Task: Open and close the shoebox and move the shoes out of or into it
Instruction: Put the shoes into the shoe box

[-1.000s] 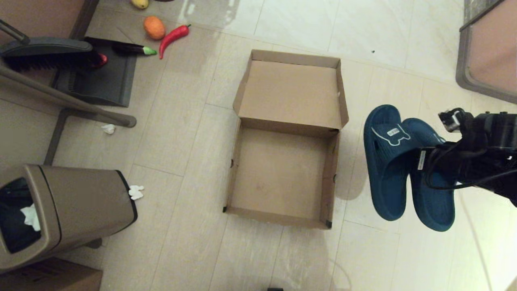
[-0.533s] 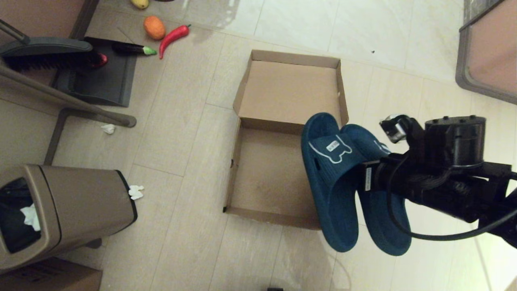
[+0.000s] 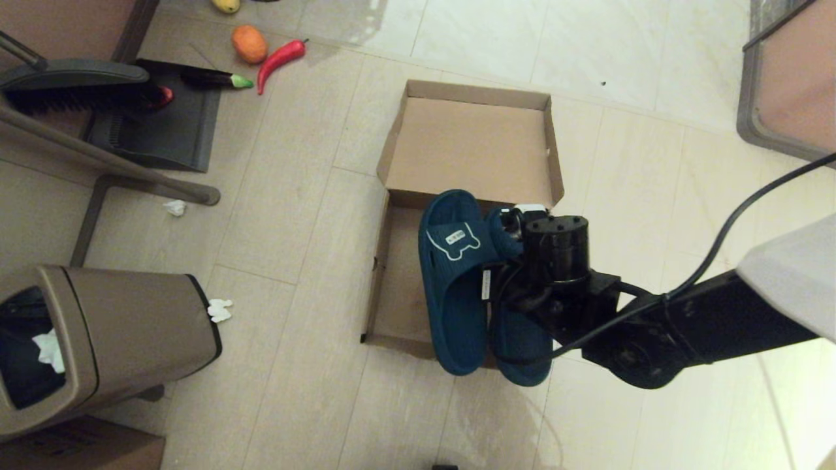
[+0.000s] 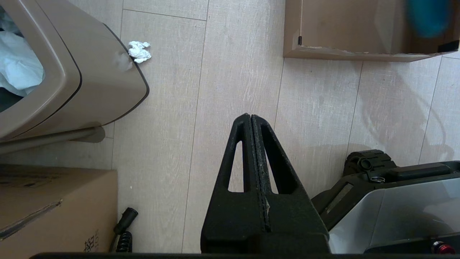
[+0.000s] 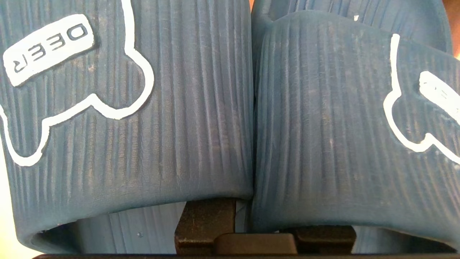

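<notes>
Two shoes, dark navy rubber slides with ribbed straps and white bear-outline logos, hang side by side over the shoebox, their heels reaching past its near wall. One right gripper holds both, its fingers tucked under the straps and clamped on the pair. Half a second ago the slides hung over the box's right wall; now they have moved left, above its tray. The shoebox is one shallow, plain brown cardboard box lying open on the pale tiled floor, lid flat behind the tray. Left of the box stands one smooth brown trash bin, with one crumpled white tissue beside it. Near the bin, the left gripper hangs idle, fingers pressed together.
</notes>
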Available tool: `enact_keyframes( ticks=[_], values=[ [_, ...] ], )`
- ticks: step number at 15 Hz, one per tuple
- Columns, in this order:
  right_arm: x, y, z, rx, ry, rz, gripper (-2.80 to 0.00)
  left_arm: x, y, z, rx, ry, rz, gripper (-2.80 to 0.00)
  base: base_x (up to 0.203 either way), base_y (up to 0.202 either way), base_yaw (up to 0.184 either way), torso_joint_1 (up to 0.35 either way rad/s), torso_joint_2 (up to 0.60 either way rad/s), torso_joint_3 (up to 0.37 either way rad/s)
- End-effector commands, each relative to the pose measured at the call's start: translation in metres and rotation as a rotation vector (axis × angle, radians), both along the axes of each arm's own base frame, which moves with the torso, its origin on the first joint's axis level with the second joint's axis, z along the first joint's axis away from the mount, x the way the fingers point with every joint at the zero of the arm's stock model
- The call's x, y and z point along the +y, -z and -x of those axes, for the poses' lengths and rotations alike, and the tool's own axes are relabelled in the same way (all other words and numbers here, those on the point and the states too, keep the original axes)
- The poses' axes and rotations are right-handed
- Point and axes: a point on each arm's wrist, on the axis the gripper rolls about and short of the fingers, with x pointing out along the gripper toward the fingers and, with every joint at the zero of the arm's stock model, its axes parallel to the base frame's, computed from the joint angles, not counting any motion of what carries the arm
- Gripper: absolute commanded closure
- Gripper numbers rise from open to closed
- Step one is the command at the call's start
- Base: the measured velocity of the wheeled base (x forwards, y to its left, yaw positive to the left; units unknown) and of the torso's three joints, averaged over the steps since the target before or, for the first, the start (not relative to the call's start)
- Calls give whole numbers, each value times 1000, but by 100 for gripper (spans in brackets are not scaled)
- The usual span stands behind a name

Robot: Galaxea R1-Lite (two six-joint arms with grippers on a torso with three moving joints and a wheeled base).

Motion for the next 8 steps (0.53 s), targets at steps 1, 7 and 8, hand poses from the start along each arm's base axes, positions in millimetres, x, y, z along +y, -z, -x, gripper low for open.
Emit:
enact_keyframes(
  ticks=[1, 7, 8],
  values=[
    [19, 31, -23, 25, 21, 27, 0, 0, 0, 0, -1, 0, -1, 0, 0, 0, 0, 0, 0, 0],
    [35, 38, -49, -22, 69, 32, 0, 0, 0, 0, 0, 0, -1, 0, 0, 0, 0, 0, 0, 0],
    [35, 39, -51, -24, 71, 33, 0, 0, 0, 0, 2, 0, -1, 0, 0, 0, 0, 0, 0, 0]
  ],
)
